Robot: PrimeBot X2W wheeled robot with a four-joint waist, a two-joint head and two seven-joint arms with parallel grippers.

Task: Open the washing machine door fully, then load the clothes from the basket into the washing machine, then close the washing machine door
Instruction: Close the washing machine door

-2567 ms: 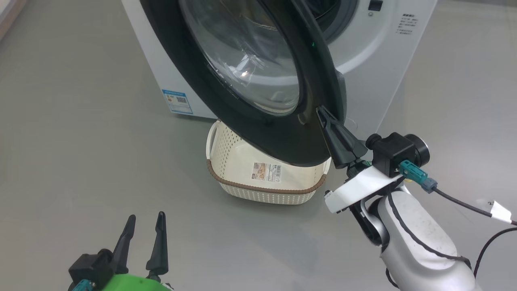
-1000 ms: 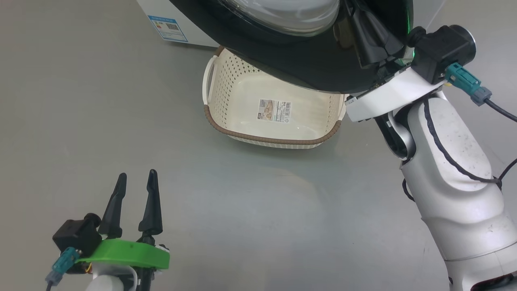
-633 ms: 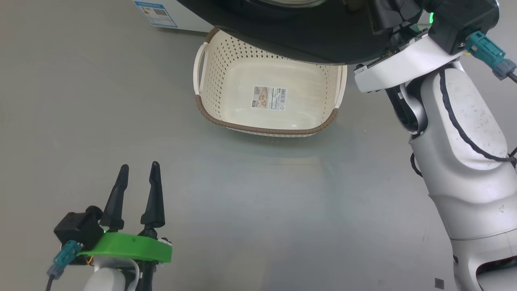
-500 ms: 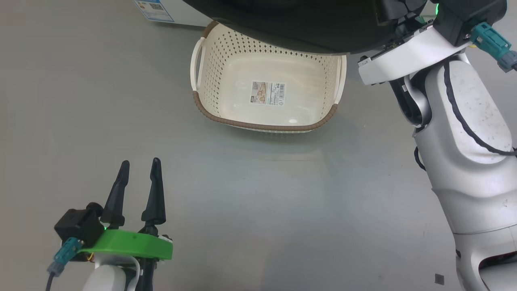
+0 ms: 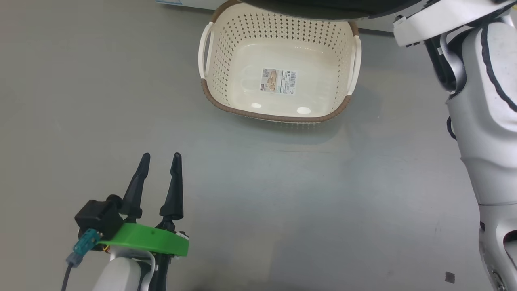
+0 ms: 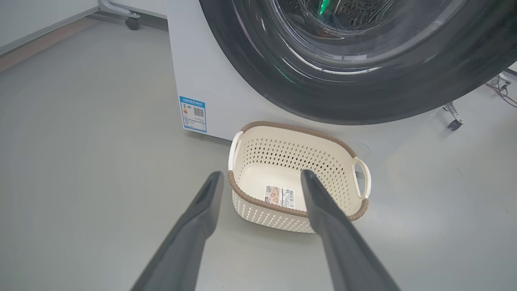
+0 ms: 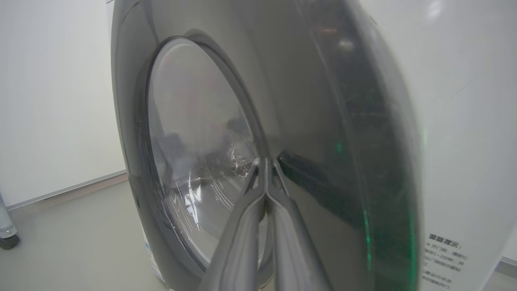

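My left pincer [image 5: 160,155] hangs spread and empty, my right pincer [image 7: 265,162] clenched at the washing machine door [image 7: 323,101]; the basket [image 5: 274,118] bears a barcoded label sticker [image 5: 278,81] (print unreadable).

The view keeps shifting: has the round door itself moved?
Yes. The washing machine door swung toward the washing machine: earlier it overhung half the basket, now only its far rim.

At twelve o'clock in your head view, the washing machine door [image 5: 323,7] is cropped and hides the far rim of the basket [image 5: 278,118]. You can't read the label sticker [image 5: 278,81]: its print is too small.
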